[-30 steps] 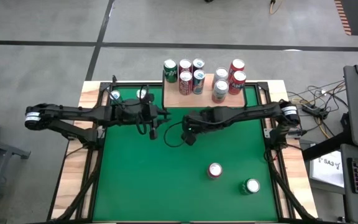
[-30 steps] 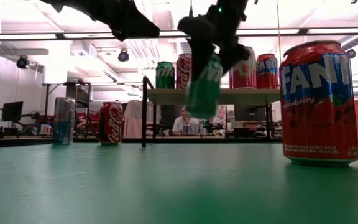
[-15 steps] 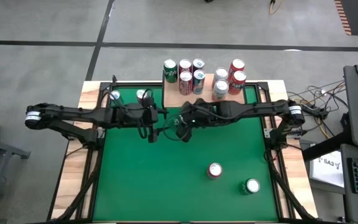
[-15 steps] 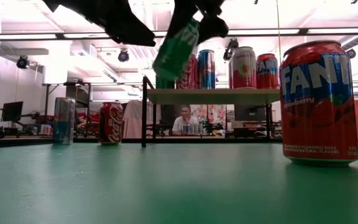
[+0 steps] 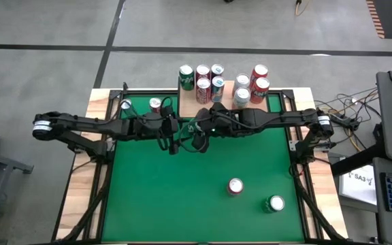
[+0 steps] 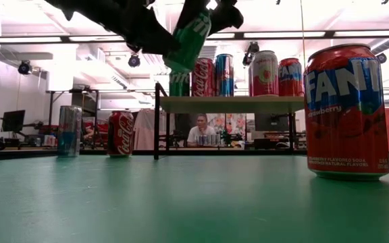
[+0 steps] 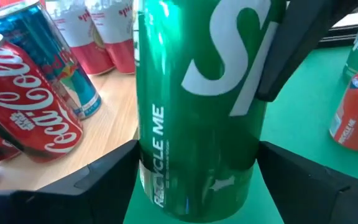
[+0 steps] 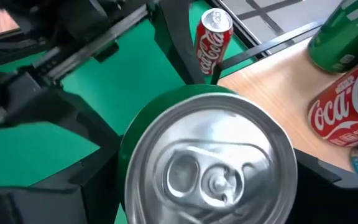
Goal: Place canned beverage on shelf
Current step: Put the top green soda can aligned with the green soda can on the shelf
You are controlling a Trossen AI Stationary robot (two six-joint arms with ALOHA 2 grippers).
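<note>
A green Sprite can (image 6: 189, 40) hangs tilted in the air just in front of the shelf (image 5: 184, 103), a light wooden board on black legs that carries several cans. My right gripper (image 5: 197, 133) is shut on the can's top end. My left gripper (image 5: 174, 133) is open. In the left wrist view its fingers (image 7: 114, 171) stand on either side of the can's lower half (image 7: 197, 155). The can's lid fills the right wrist view (image 8: 210, 168). My right gripper pinches the green can's wall near its top end (image 7: 272, 68) between its two fingers, one on each side of the lid (image 8: 210, 168). It comes from above, slanting. The can is lifted clear of the table, tilted, bottom toward my left gripper. My left gripper's fingers lie close against the can's lower wall (image 7: 148, 162); whether they touch, I cannot tell.
A Coca-Cola can (image 5: 155, 103) and a blue-silver can (image 5: 126, 105) stand at the table's far left. A red Fanta can (image 5: 235, 186) and a green can (image 5: 275, 203) stand near right. A person (image 6: 200, 131) sits in the room behind.
My right gripper has carried the green can up and toward the table's left and far side, to my left gripper, tipping it from near upright to a clear slant. My left gripper has sunk a little and opened, and its fingers now stand around the can.
</note>
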